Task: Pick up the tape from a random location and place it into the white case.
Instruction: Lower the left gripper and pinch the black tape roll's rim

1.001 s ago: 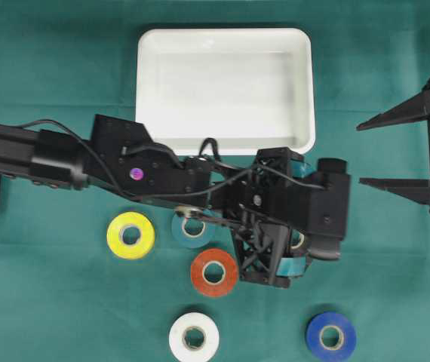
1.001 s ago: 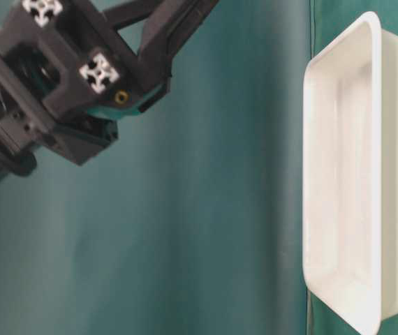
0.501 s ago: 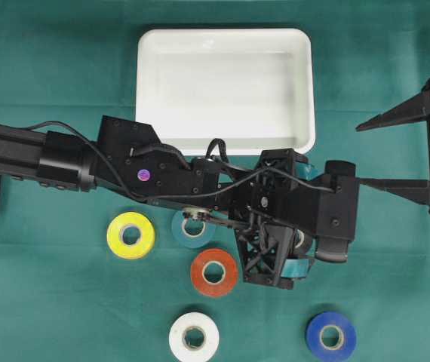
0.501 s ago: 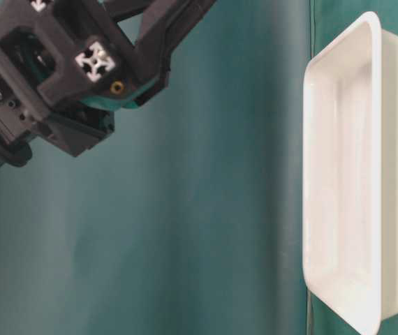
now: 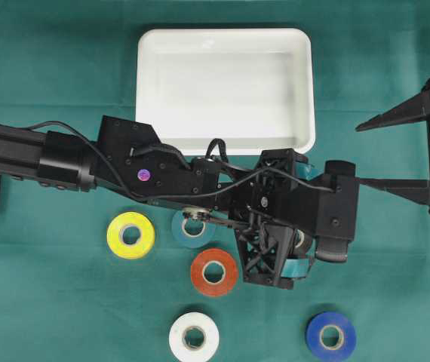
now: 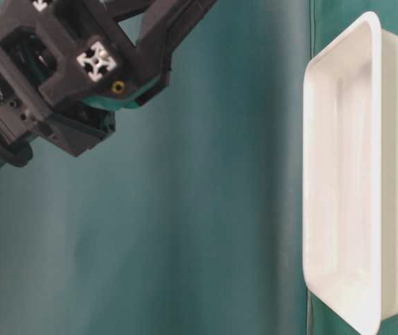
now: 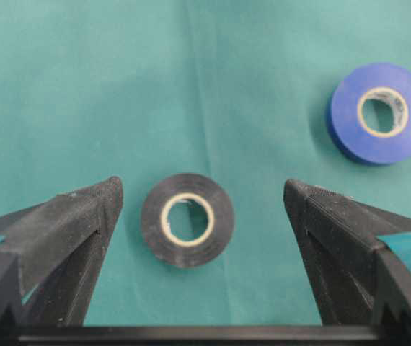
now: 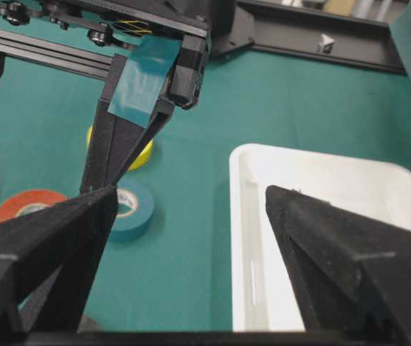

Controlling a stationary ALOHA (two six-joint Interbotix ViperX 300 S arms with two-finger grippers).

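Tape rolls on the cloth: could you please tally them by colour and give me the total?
Yellow: 1
Teal: 1
Red-orange: 1
White: 1
Blue: 1
Black: 1
Total: 6 tape rolls

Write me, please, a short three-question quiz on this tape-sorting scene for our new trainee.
1. True or false: the white case already holds a tape.
2. Which tape lies between the open left gripper's fingers: A blue tape, B black tape, C yellow tape?
3. Fill in: the right gripper is ____.

Key: 1 false; 2 B; 3 open.
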